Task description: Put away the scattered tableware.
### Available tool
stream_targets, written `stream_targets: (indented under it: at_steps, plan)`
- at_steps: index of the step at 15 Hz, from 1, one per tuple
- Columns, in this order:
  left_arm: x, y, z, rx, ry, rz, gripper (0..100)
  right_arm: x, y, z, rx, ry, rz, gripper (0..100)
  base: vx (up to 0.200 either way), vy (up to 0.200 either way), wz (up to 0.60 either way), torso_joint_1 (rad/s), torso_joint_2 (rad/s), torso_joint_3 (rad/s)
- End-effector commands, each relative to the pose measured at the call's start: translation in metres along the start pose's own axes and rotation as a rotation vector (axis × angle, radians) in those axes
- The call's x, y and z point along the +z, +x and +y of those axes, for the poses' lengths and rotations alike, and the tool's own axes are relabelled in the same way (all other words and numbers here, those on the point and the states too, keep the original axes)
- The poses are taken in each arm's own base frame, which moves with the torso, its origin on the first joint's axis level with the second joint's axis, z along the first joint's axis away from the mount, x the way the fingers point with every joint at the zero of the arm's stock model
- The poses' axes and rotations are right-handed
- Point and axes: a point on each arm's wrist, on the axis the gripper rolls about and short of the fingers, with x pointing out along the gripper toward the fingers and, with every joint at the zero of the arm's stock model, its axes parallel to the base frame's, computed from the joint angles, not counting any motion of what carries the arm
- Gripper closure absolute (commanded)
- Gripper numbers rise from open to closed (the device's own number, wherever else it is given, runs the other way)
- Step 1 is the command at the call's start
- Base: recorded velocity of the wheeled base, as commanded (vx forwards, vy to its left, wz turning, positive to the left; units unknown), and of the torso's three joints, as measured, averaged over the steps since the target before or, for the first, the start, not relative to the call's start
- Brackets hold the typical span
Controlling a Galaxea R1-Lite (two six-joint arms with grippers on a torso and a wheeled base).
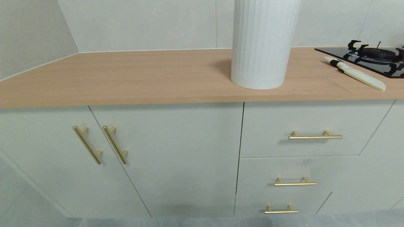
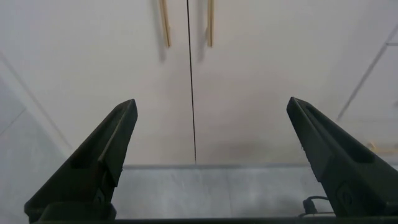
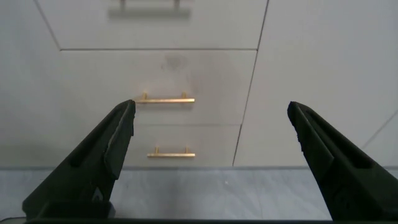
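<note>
1. The knife [image 1: 355, 73] lies flat, upper right of the head view, on the countertop [image 1: 126, 75] beside the hob [image 1: 375, 58].
2. It looks light, stiff and smooth; the dark-banded handle end seems the safest hold.
3. Left gripper [image 2: 211, 104] and right gripper [image 3: 211, 106] both gape wide, empty.

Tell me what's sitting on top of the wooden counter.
A tall white ribbed container, and a knife lying by the black hob. The container hides the counter strip behind it, and its inside can't be seen.
</note>
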Motion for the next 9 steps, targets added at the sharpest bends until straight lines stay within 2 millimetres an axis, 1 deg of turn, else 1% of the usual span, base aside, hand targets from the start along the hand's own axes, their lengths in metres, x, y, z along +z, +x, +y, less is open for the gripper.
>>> stream_targets:
  at_steps: [1,7,9]
  plan:
    - [0.0001,0.0001,0.0,0.0,0.0,0.0,0,0.0,0.0002,0.0,0.0,0.0,0.002,0,0.2,0.0,0.0,0.002,0.0,0.002]
    - [-0.0001,0.0001,0.0,0.0,0.0,0.002,0,0.0,0.0002,0.0,0.0,0.0,0.002,0,0.2,0.0,0.0,0.0,0.0,0.005]
    - [-0.0001,0.0,0.0,0.0,0.0,0.0,0,0.0,0.0002,0.0,0.0,0.0,0.002,0,0.0,0.0,0.0,0.0,0.0,0.0]
